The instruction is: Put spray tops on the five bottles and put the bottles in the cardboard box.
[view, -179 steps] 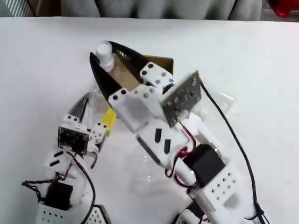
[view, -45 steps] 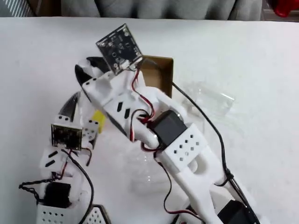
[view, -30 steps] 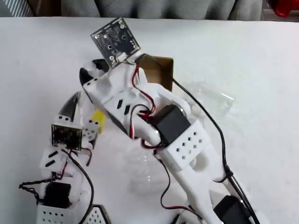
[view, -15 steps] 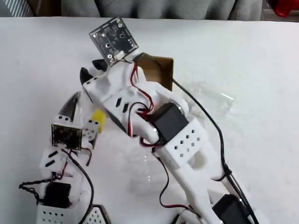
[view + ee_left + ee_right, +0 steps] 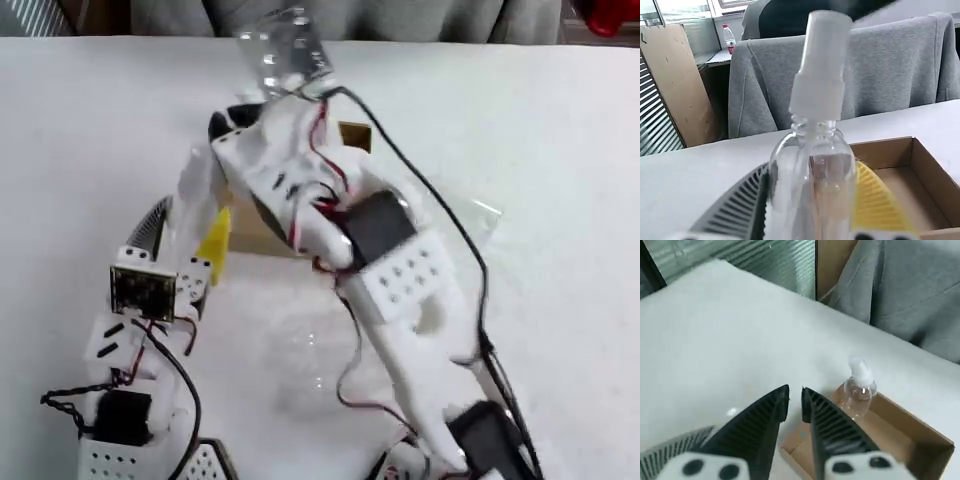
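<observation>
Table (image 5: pixel 560 130): white, runs to every edge of the high view but the top. A grey chair back (image 5: pixel 880 70) stands beyond its 12 o'clock edge.

Right arm (image 5: pixel 400 290): enters at 5 o'clock and runs across the middle toward 11 o'clock. It covers most of the box from above.

Left arm (image 5: pixel 130 340): based at 7 o'clock, short reach toward centre.

Cardboard box (image 5: pixel 932 172): brown, open-topped, just on the 12 o'clock side of table centre.

Clear plastic wrapping (image 5: pixel 475 215): crumpled on the table at the box's 3 o'clock.

Bottle (image 5: pixel 810 195): clear, upright, beside the box at its 9 o'clock side. Can't tell whether it touches the wall. The right wrist view shows another one in a corner of the box.

Spray top (image 5: pixel 819 75): white, sitting on the bottle's neck. Can't tell whether it is screwed fully down.

Left gripper (image 5: pixel 812 169): clenched on the bottle's body. A grey ribbed finger (image 5: pixel 740 200) is on one side and a yellow finger (image 5: pixel 875 205) on the other.

Right gripper (image 5: pixel 795 395): black ribbed fingers, released, a narrow gap between them and nothing in it. It hangs near the bottle, at about its 1 o'clock in the high view, and stands apart from the other one in the right wrist view.
</observation>
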Available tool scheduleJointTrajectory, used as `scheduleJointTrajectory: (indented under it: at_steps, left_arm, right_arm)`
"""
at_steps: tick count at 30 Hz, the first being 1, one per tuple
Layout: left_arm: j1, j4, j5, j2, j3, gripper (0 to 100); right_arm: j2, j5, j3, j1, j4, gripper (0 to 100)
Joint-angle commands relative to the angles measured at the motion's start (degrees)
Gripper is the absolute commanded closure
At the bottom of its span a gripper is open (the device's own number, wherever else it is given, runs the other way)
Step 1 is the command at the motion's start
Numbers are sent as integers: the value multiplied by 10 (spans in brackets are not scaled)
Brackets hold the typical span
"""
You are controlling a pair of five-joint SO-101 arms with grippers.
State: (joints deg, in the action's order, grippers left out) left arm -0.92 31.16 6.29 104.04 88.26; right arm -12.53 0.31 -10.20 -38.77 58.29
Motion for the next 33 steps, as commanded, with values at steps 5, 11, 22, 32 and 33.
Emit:
scheduleJointTrajectory:
  at_steps: [5,11,22,32,33]
  left_arm:
    - [6,-21,-5,3,-30,975]
    - [6,-21,-5,3,-30,975]
    - [6,-21,-5,3,-30,975]
    - [6,-33,-5,3,-29,975]
    - [6,-36,-6,3,-29,975]
  right_arm:
    - [16,9,-48,-14,7,983]
    - [20,9,-52,-32,30,983]
    - [15,12,-53,-24,42,983]
    - [15,12,-84,19,62,983]
    - [15,12,-92,18,76,983]
